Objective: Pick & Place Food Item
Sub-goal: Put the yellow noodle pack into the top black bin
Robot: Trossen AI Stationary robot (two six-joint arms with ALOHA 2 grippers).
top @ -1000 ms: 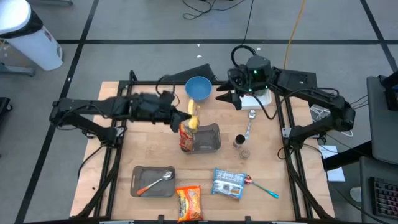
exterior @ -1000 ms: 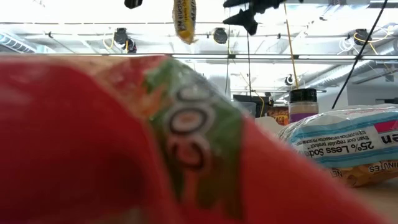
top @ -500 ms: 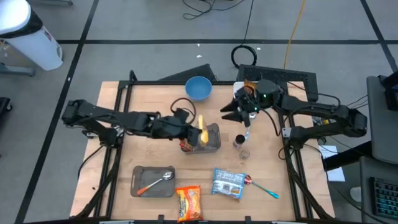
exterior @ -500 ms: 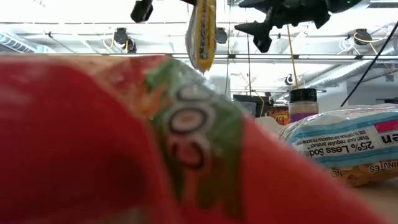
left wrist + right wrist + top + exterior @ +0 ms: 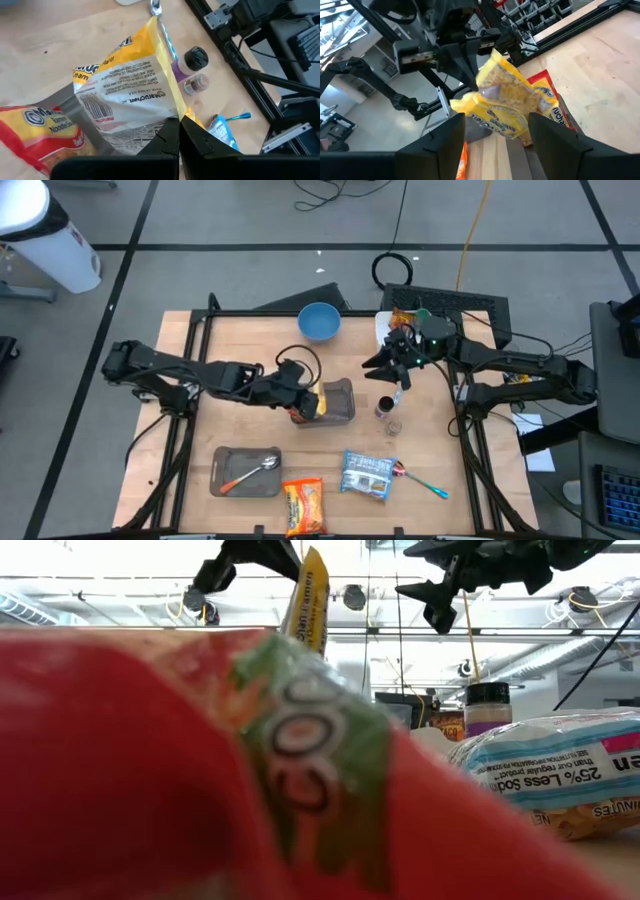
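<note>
Yellow noodle packet (image 5: 322, 404): it hangs above the grey tray, pinched at one edge; in the left wrist view (image 5: 131, 95) its printed back and barcode face the camera.
Left end effector (image 5: 312, 404): its two fingers are pressed fully together on the edge of the yellow noodle packet, over the left part of the grey tray.
Packet against the end effector: the packet extends away from the fingertips, so most of it is free and only the border is clamped.
Grey tray (image 5: 341, 408): it stands near the middle of the surface (image 5: 240, 340).
Red noodle packet (image 5: 298, 414): it leans at the left end of the grey tray, just below the yellow one.
Right end effector (image 5: 385, 367): it hovers to the right of the grey tray with its fingers spread apart and nothing between them; it points toward the yellow packet.
Spice jars (image 5: 388, 416): two small ones stand just below the right end effector.
Blue bowl (image 5: 319, 322): it sits at the far side of the surface, well apart from the tray.
Flat tray with spoon (image 5: 247, 471): near the front edge, on the left.
Blue-white packet (image 5: 367, 476): near the front edge, on the right.
</note>
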